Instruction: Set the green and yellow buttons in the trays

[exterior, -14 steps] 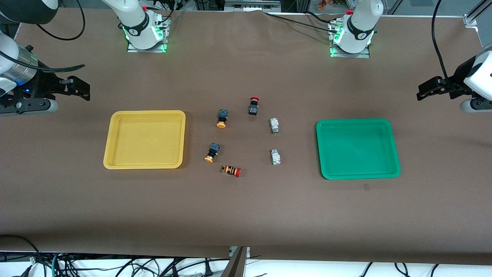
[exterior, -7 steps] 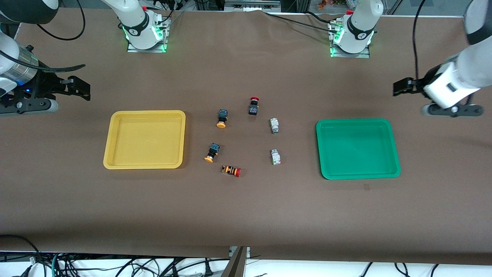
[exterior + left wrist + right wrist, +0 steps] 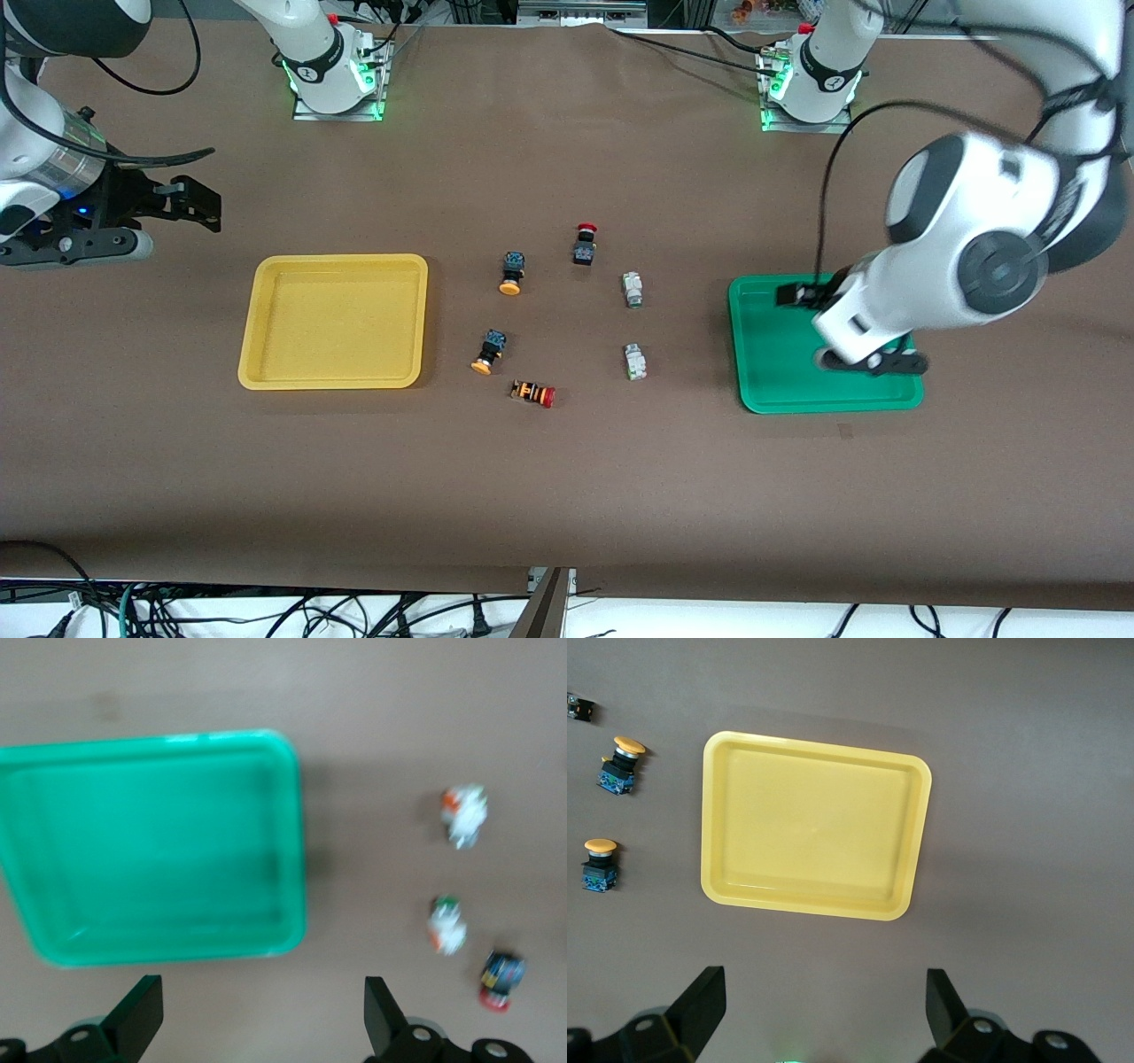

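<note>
Two yellow-capped buttons (image 3: 511,272) (image 3: 489,351) and two whitish green-tipped buttons (image 3: 633,289) (image 3: 634,361) lie on the table between the yellow tray (image 3: 257,323) and the green tray (image 3: 771,354). Both trays hold nothing. My left gripper (image 3: 791,295) is open and empty, up in the air over the green tray. Its wrist view shows the green tray (image 3: 297,842), both green-tipped buttons (image 3: 463,813) (image 3: 446,926) and its open fingers (image 3: 142,1019). My right gripper (image 3: 190,206) is open and empty, beside the yellow tray at the right arm's end. Its wrist view shows the yellow tray (image 3: 709,824) and both yellow buttons (image 3: 622,764) (image 3: 599,864).
A black switch with a red cap (image 3: 585,244) lies farther from the front camera than the buttons. An orange-striped switch with a red cap (image 3: 533,392) lies nearest the front camera. The black switch also shows in the left wrist view (image 3: 501,979).
My left arm has swung in from the table's end to over the green tray. My right gripper has shifted slightly toward the yellow tray. The buttons and trays have not moved.
</note>
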Available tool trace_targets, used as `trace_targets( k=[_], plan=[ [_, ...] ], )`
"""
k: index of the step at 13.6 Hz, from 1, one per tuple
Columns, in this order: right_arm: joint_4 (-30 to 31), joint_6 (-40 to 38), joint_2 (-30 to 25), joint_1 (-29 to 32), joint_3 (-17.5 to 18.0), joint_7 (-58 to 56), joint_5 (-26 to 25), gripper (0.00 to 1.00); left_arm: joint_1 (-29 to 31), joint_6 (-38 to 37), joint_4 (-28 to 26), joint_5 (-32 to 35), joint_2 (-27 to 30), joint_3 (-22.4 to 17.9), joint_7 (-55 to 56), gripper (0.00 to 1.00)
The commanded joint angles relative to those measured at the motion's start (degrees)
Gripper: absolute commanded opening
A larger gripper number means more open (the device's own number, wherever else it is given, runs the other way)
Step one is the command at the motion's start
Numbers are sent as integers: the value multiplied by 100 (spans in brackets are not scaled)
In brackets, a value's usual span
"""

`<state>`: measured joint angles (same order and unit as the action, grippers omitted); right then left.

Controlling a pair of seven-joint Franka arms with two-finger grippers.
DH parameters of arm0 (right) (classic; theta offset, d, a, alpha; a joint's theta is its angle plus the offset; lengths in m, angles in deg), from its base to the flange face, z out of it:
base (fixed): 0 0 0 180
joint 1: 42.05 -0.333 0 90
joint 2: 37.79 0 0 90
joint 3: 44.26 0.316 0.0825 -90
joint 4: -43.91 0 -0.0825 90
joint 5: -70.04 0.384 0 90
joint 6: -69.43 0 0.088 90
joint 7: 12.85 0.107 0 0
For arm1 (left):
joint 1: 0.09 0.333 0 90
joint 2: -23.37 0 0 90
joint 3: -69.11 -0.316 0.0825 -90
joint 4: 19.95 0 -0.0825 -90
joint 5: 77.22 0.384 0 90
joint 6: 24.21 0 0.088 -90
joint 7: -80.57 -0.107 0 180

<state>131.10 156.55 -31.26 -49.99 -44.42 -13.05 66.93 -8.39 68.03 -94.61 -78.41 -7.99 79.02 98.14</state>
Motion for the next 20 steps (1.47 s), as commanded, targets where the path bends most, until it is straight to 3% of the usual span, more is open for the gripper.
trace_targets(
  k=[1, 6, 8, 10, 13, 15, 16, 18, 20],
  plan=[
    [-61, 7, 295, -15, -2, 38, 39, 100, -531, 659, 654, -82, -809, -42, 858, 100],
    [-52, 436, 1042, -119, -2, 81, 266, 100, -1270, 2033, 619, -3, -1556, -77, 1661, 100],
    [-52, 840, 1428, -278, -2, 772, 889, 100, -1306, 2471, 383, -73, -1785, -68, 1758, 100],
    [-52, 1192, 1771, -549, -2, 1451, 944, 100, -1489, 3209, 41, -3, -1926, -77, 1854, 100],
    [-44, 1895, 2237, -1129, -2, 2188, 935, 100, -1604, 3335, -14, 93, -2067, -120, 1864, 100],
    [-44, 2396, 2519, -1594, -2, 2882, 918, 100, -1613, 3335, -102, 356, -2085, -121, 1846, 43],
    [-44, 2633, 2668, -1779, -2, 3121, 892, 100, -1639, 3335, -102, 366, -2076, -121, 1863, 20],
    [-44, 3134, 2958, -1991, -2, 3394, 935, 100, -1614, 3239, -102, 392, -2032, -121, 1837, 0],
    [-44, 3705, 3274, -2185, -2, 3842, 918, 100, -1561, 3134, -102, 392, -1954, -129, 1846, 0]
  ],
)
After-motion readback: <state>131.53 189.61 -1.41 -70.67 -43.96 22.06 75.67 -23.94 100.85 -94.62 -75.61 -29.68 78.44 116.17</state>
